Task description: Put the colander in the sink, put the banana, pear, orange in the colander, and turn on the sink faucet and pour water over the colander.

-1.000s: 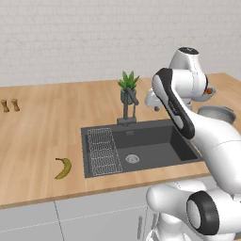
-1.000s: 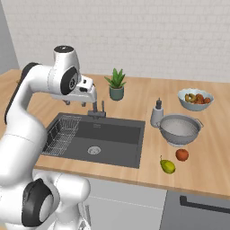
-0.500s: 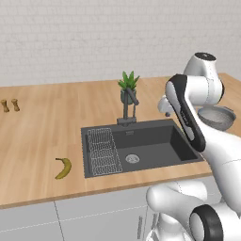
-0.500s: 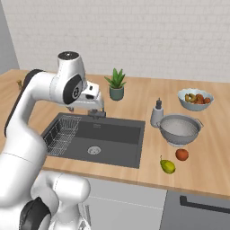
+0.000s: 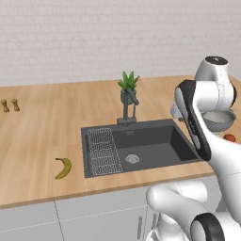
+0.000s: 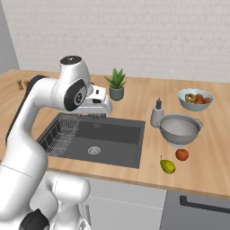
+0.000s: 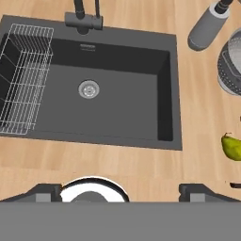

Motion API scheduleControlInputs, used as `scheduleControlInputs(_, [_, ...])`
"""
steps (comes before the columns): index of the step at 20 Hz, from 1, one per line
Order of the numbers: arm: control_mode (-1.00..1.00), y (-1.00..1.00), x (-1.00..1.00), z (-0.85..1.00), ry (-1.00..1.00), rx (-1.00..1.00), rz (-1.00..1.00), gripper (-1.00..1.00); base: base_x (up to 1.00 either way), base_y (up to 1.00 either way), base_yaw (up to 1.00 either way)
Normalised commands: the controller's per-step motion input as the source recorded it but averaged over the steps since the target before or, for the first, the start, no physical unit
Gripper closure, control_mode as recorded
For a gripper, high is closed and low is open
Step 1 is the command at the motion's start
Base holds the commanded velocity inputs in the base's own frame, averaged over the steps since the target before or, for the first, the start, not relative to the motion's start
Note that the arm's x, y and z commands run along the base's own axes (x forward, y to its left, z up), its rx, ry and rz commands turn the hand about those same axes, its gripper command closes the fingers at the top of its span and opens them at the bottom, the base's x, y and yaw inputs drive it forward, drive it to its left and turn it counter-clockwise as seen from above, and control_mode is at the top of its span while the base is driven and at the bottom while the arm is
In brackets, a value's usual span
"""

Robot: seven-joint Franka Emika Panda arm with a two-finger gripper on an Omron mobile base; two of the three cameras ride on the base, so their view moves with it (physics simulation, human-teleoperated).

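Wooden surface (image 5: 37,132), left to right. Banana (image 5: 63,167): lying flat, left of the sink (image 5: 155,150). Sink: dark basin, wire rack (image 5: 103,151) in its left part, round drain (image 7: 88,88) at centre, faucet (image 5: 129,107) at its back edge. Tool (image 7: 120,190): above the sink's front edge, fingertips set wide apart, nothing between them. Pear (image 6: 167,166) and orange (image 6: 181,154): right of the sink, near each other. Colander (image 6: 179,129): upright on the surface, just behind them.
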Motion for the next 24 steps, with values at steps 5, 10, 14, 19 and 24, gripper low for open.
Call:
scheduleControlInputs(5, [-1.0, -0.23, -0.25, -0.07, 0.0, -0.05, 0.0, -1.0, 0.0, 0.0, 0.0])
scheduleControlInputs(10, [-1.0, -0.34, -0.1, -0.03, -0.01, -0.07, 0.02, -1.0, 0.0, 0.0, 0.0])
scheduleControlInputs(14, [-1.0, -0.53, -0.01, 0.0, -0.03, -0.06, 0.11, -1.0, 0.0, 0.0, 0.0])
scheduleControlInputs(19, [-1.0, -0.53, 0.09, -0.03, 0.0, -0.12, 0.1, -1.0, 0.0, 0.0, 0.0])
scheduleControlInputs(24, [-1.0, -0.41, 0.38, -0.11, 0.01, -0.14, 0.08, -1.0, 0.0, 0.0, 0.0])
